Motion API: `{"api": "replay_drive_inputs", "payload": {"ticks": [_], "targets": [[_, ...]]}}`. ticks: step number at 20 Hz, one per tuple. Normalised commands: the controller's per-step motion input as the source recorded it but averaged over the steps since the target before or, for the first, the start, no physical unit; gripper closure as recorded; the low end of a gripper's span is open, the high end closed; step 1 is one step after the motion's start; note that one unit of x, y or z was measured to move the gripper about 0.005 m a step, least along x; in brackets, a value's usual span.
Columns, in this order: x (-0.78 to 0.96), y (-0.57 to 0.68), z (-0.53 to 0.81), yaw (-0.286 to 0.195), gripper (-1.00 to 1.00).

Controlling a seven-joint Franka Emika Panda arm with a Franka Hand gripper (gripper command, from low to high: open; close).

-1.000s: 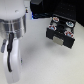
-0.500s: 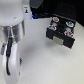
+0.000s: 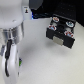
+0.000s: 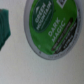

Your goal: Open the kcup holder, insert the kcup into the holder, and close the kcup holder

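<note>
Over on the exterior view's right sits the kcup holder [image 3: 60,31], well apart from my arm. Right under the wrist cam lies the kcup [image 4: 51,27], green lid up. Only one end effector finger is visible, so can't tell.

Only one of my fingers shows, at the wrist view's left edge, the kcup [image 4: 51,26] is blurred and edge-cropped, and the kcup holder [image 3: 60,31] pods are too small to read.

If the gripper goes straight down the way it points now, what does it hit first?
Most likely the kcup: its green lid fills much of the wrist view, so it seems close below. Only one of the gripper's fingers is visible, so exact alignment and depth are unclear.
</note>
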Motion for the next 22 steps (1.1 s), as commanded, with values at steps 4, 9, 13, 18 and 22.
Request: {"api": "replay_drive_inputs", "payload": {"ticks": [4,9,13,18,22], "targets": [[0.02,-0.06,-0.05,-0.053,-1.00],[-0.02,0.13,-0.02,0.000,-1.00],[-0.02,0.10,-0.04,0.000,-1.00],[-0.05,0.01,0.00,0.000,1.00],[-0.03,0.00,0.00,-0.004,1.00]]}}
